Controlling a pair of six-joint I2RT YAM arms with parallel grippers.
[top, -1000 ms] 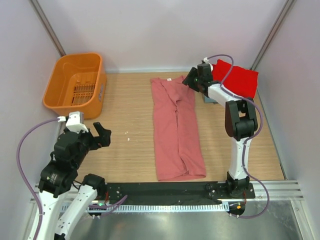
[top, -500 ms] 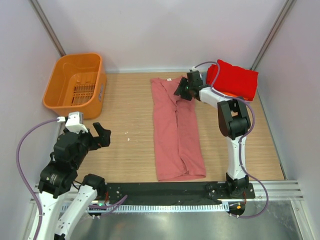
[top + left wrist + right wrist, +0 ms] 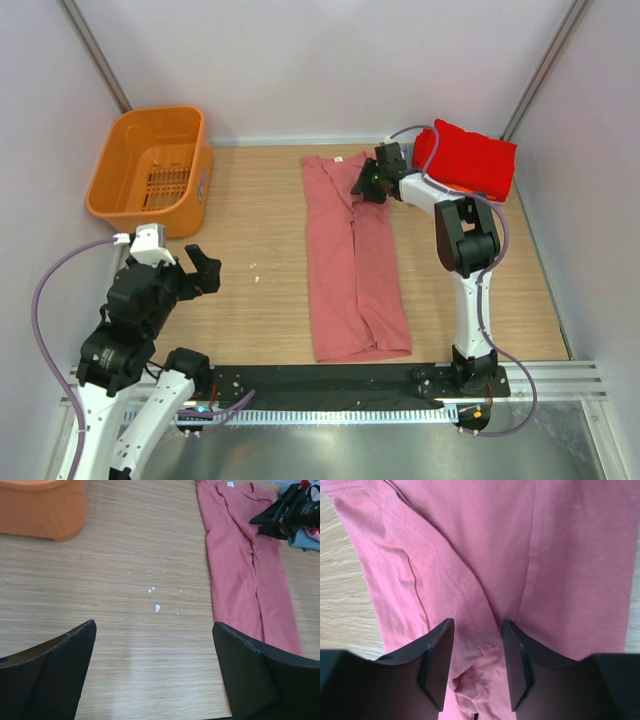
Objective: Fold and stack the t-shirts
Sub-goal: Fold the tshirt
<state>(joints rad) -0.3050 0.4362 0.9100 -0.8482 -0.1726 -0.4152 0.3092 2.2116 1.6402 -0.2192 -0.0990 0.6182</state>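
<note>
At the collar end of the salmon-pink cotton t-shirt, laid lengthwise on the wooden bench, the right jaws stand apart astride a fabric ridge, likely poised to pinch it for the next fold; left jaws gape, well away

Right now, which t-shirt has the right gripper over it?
The long salmon-pink cotton t-shirt, under the open right gripper; the folded bright red cotton t-shirt lies beyond, in the far right corner.
</note>
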